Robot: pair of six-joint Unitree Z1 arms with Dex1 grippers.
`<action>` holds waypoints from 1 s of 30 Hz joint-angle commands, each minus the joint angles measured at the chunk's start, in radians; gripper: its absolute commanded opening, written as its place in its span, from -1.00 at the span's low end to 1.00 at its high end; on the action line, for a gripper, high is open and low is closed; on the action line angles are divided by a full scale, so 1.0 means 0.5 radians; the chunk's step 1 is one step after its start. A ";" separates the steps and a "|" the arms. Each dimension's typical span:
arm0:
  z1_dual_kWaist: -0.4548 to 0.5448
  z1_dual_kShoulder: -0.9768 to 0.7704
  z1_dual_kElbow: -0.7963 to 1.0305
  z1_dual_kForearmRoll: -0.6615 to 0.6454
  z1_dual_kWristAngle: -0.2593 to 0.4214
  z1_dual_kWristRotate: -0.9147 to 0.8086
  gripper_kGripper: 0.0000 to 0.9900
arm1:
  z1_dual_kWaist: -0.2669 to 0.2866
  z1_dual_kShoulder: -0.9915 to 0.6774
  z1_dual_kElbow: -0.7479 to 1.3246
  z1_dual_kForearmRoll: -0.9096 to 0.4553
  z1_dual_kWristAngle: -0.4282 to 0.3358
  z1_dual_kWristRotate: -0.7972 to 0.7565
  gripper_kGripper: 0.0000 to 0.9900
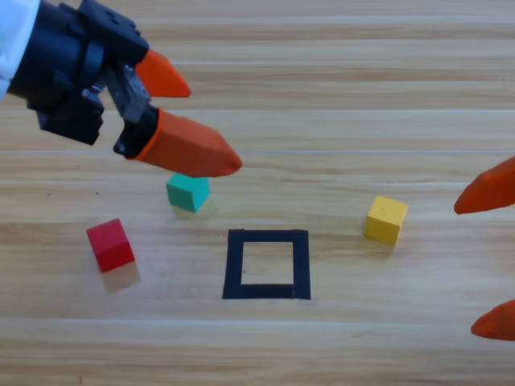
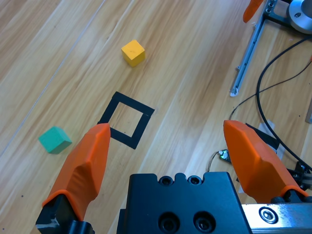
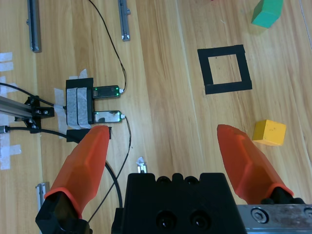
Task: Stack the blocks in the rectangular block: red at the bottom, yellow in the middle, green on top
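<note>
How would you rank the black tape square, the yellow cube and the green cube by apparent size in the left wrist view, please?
1. black tape square
2. green cube and yellow cube: nearly alike; green looks slightly bigger, likely because it is nearer the camera.

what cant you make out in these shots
- Small teal-green cube: in the high view the left gripper overhangs its top edge.
- Small red cube: outside both wrist views.
- Right gripper: the high view's right edge cuts off all but two orange tips.
- Small yellow cube and black tape square: fully visible.

A wooden table (image 1: pixel 338 96) fills the high view. In the right wrist view, two small taped-down electronic modules (image 3: pixel 92 103) lie on it. Black cables (image 3: pixel 109 39) run from them, and metal rails (image 3: pixel 32 24) lie beyond.
</note>
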 commanded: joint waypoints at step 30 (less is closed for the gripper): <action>0.761 0.606 0.104 0.049 0.452 -1.057 1.00 | -0.003 0.226 0.136 -0.301 -0.925 0.923 1.00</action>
